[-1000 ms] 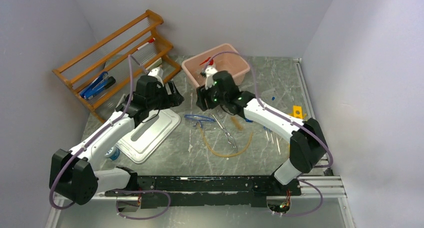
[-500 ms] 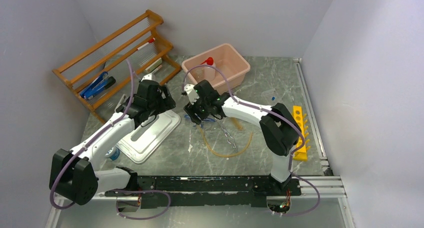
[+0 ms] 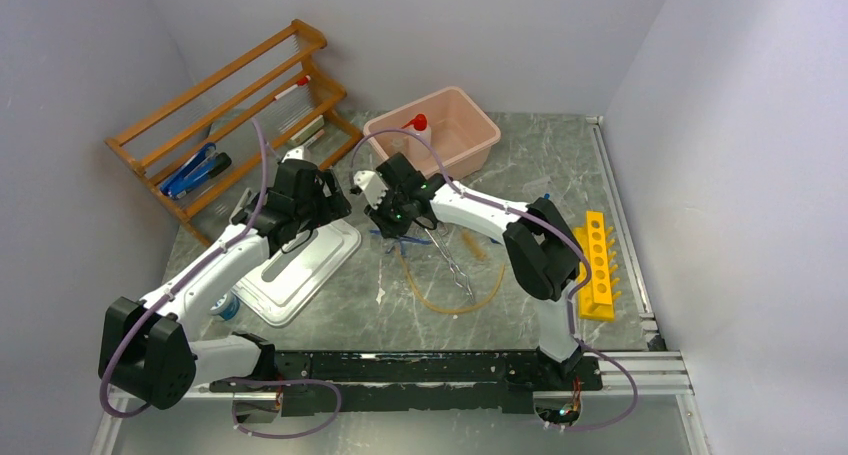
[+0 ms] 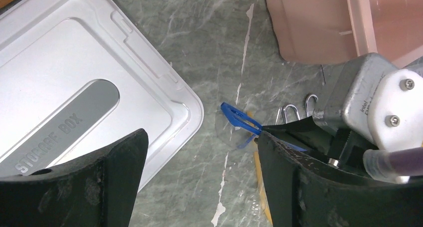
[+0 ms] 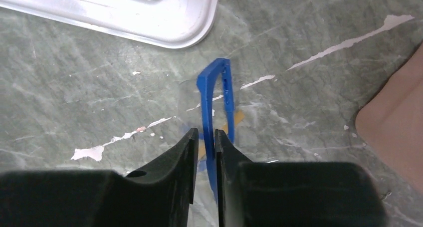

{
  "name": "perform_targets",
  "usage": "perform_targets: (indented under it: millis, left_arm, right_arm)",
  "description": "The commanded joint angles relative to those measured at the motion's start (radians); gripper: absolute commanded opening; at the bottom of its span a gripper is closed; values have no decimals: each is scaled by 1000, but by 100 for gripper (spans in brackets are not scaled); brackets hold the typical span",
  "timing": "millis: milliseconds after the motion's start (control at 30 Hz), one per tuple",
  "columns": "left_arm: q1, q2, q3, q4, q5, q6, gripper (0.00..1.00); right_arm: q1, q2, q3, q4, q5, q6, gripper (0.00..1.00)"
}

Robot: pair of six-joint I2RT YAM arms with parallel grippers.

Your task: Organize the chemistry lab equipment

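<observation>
Seen from above, the right gripper (image 3: 392, 218) is down at the blue-framed clear goggles (image 3: 384, 235), which lie on the worktop (image 3: 540, 165) between the white lid (image 3: 300, 270) and the metal tongs (image 3: 452, 267). The white red-capped squeeze bottle (image 3: 421, 125) stands in the pink tub (image 3: 478, 147), and the yellow tube rack (image 3: 598, 265) lies far right.

The left wrist view shows the left gripper (image 4: 197, 139) empty, jaws wide apart, above the worktop. The goggles' blue frame (image 4: 239, 118) is just past the lid's corner.

In the right wrist view, the right gripper (image 5: 205, 137) is closing on the goggles' blue side arm, a finger on each side
</observation>
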Motion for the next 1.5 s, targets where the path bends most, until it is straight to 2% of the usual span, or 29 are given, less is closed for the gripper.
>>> perform_targets:
  millis: [0, 133, 333, 500, 700, 900, 1033, 1133, 1300, 1467]
  left_arm:
    - [8, -15, 19, -5, -16, 9, 85]
    - [9, -20, 22, -5, -18, 12, 85]
    - [14, -49, 32, -23, -35, 16, 85]
    - [17, -126, 32, -52, -85, 5, 85]
    - [17, -237, 40, -87, -146, -5, 85]
    - [17, -287, 76, -107, -162, 6, 86]
    - [17, -291, 79, -107, -158, 9, 86]
    - [16, -281, 79, -100, -145, 11, 86]
    - [17, -258, 87, -93, -129, 23, 86]
    - [17, -235, 99, -94, -127, 40, 86]
  right_arm:
    - [3, 1, 28, -60, -40, -43, 17]
    - [3, 1, 47, -73, -55, -37, 0]
    - [1, -22, 76, -74, -82, 0, 0]
    - [-12, -110, 79, -28, -123, 50, 0]
    - [-34, -240, 66, 75, -135, 137, 0]
    - [-80, -381, 55, 244, -85, 293, 0]
    - [-134, -443, 45, 376, 36, 484, 0]
    - [-169, -444, 63, 411, 172, 626, 0]
    - [-193, -416, 67, 415, 487, 872, 0]
    - [-195, -321, 130, 316, 726, 1064, 0]
